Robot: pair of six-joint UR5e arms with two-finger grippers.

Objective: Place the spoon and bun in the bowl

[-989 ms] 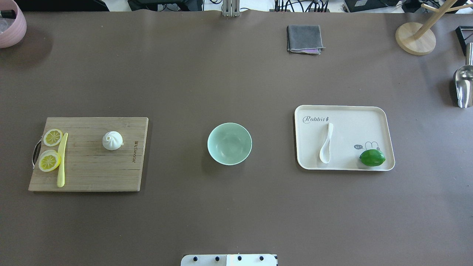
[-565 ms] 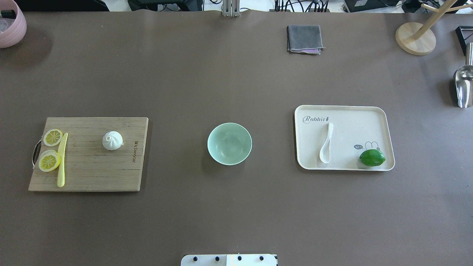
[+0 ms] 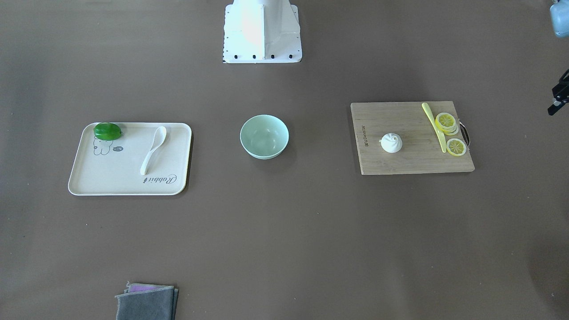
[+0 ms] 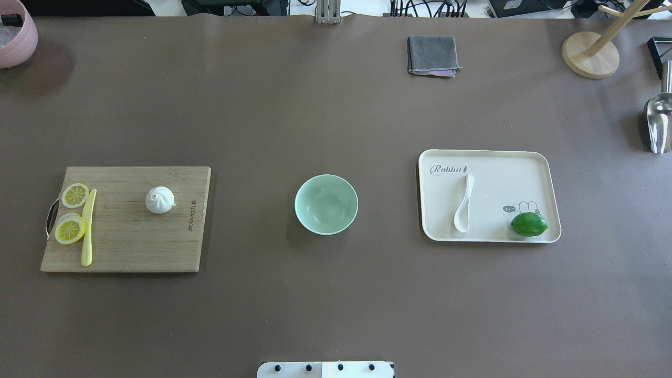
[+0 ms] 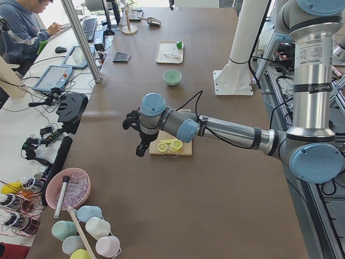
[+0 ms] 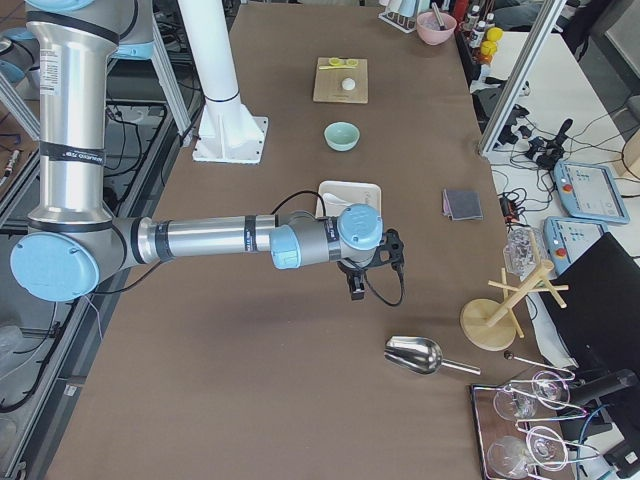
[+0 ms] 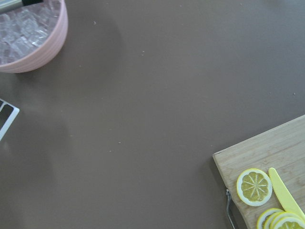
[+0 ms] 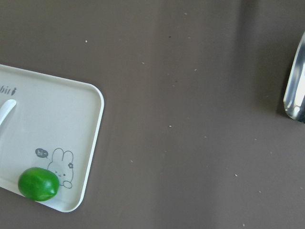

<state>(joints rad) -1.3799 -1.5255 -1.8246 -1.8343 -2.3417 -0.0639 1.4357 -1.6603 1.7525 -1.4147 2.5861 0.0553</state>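
Observation:
The mint-green bowl [image 4: 315, 194] stands empty at the table's middle; it also shows in the front view [image 3: 253, 149]. The white bun [image 4: 159, 200] sits upright on a wooden cutting board [image 4: 126, 241] to the left. The cream spoon [image 4: 463, 206] lies on a cream tray [image 4: 504, 173] to the right, scoop toward the robot. My left gripper [image 5: 140, 150] hovers past the board's outer end. My right gripper [image 6: 357, 287] hovers past the tray's outer side. Both are far from the objects, and I cannot tell whether they are open or shut.
Lemon slices [image 4: 71, 229] and a yellow knife [image 4: 88, 227] lie on the board's left part. A green lime [image 4: 529, 224] sits on the tray. A grey cloth [image 4: 432, 55], a pink ice bowl [image 4: 13, 37], a wooden stand [image 4: 590, 55] and a metal scoop [image 4: 659, 123] lie along the table's edges.

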